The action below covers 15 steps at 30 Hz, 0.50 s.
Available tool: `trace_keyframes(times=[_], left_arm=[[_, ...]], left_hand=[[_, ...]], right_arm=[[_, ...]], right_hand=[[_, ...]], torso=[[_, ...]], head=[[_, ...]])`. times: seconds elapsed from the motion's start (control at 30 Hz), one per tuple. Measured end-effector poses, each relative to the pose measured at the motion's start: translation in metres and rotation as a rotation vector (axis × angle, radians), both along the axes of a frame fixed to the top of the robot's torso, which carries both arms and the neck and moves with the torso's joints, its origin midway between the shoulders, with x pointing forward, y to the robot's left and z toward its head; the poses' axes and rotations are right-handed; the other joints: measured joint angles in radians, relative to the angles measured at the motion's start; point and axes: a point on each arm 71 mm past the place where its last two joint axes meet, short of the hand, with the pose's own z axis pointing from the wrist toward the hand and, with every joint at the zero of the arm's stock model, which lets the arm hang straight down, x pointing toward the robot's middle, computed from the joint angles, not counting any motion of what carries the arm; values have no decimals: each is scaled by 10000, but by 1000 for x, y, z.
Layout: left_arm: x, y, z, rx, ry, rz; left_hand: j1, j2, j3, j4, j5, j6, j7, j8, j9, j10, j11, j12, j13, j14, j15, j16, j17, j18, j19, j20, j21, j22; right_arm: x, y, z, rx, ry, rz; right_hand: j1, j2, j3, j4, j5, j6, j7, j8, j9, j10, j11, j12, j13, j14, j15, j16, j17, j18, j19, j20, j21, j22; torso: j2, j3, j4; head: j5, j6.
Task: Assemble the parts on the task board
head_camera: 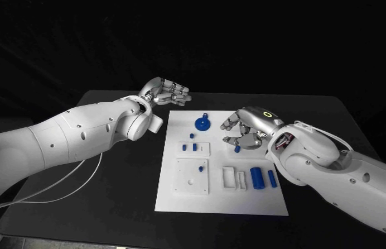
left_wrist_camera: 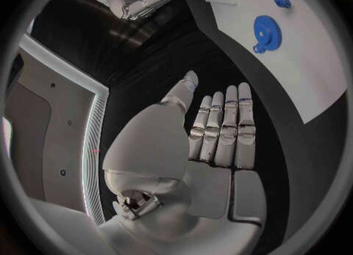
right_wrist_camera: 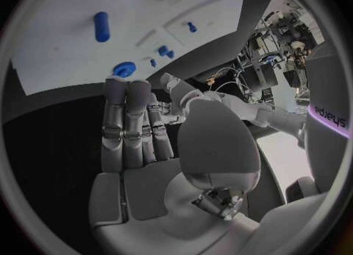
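- White board [head_camera: 178, 200] mid-table; blue gear [head_camera: 204, 124] at far end, two blue cylinders [head_camera: 257, 177] lengthwise near right edge.
- Left hand [head_camera: 167, 92] off the board's far-left corner, fingers apart, empty.
- Right hand [head_camera: 247, 129] over the board's right edge, fingers loosely spread, holding nothing.

The counter [head_camera: 96, 215] is black and matte, its far edge running straight across below a dark backdrop [head_camera: 241, 37] that hangs in soft folds behind it. A thin white cable [head_camera: 60, 188] loops over the near left part of the counter, curving from the left edge toward the middle and back. In the right wrist view, beyond the counter's edge, a cluttered rack of equipment [right_wrist_camera: 283, 55] stands in the room, with wires and small dark boxes on it; what they are is too small to tell. In the left wrist view a pale panel with a bright lit rim [left_wrist_camera: 52, 131] stands beside the counter.
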Motion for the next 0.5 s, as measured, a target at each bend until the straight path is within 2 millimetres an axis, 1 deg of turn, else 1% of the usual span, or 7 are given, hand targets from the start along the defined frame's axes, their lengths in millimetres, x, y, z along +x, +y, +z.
trace_keyframes(times=[0.07,0.17,0.23,0.3,0.37,0.43,0.5], left_arm=[[0,0,0,-3,-1,0],[0,0,0,-7,-1,2],[0,1,0,-9,-1,7],[0,1,0,-11,-1,11],[0,1,0,-14,0,11],[0,1,0,-17,0,9],[0,1,0,-20,2,8]], left_hand=[[0,0,0,0,0,0,0,0,0,0,0,0,0,0,0,0,0,0,0,0,0,0],[0,0,0,0,0,0,0,0,0,0,0,0,0,0,0,0,0,0,0,0,0,0],[0,0,0,0,0,0,0,0,0,0,0,0,0,0,0,0,0,0,0,0,0,0],[0,0,0,0,0,0,0,0,0,0,0,0,0,0,0,0,0,-1,0,0,0,1],[0,0,0,0,0,0,0,0,0,0,0,0,0,0,0,0,0,0,0,0,0,1],[0,0,0,0,0,0,0,0,0,0,0,0,0,0,0,0,0,0,0,0,0,1],[0,0,0,0,0,0,0,0,0,0,0,0,0,0,0,0,0,-1,0,0,0,1]], right_arm=[[5,-9,-1,-124,87,-212],[9,-16,-4,-293,230,-397],[11,-17,-6,-382,315,-451],[12,-18,-8,-480,416,-484],[13,-18,-9,-563,488,-500],[13,-17,-12,-690,597,-517],[14,-17,-16,-871,737,-537]], right_hand=[[0,0,-291,52,-80,-33,-23,0,-10,-66,-3,0,0,0,0,0,0,-1,0,0,-67,0],[3,3,-517,162,-275,-33,-22,0,-9,-66,-2,0,0,0,0,0,-6,-2,0,0,-144,-1],[48,48,-639,211,-390,-33,-22,0,-9,-170,30,0,0,-11,10,0,-19,-3,0,0,-178,0],[146,16,-875,269,-550,-89,-10,0,-9,-352,52,0,0,-43,41,0,-40,-5,-4,4,-360,0],[233,93,-1060,323,-655,-175,-37,0,-10,-463,74,0,0,-44,41,0,-72,-4,-41,41,-511,0],[266,54,-1170,381,-739,-303,-46,1,-23,-593,118,0,0,-62,60,-18,-83,-5,-54,55,-640,-1],[305,15,-1280,437,-917,-388,-130,1,-23,-767,154,0,0,-110,107,-51,-106,48,-10,101,-838,-1]], torso=[[-2,3,-2],[-2,11,-8],[0,16,-8],[1,17,-8],[2,17,-8],[3,17,-8],[5,18,-2]], head=[[-11,12],[-23,18],[-31,25],[-37,32],[-46,36],[-58,39],[-65,39]])
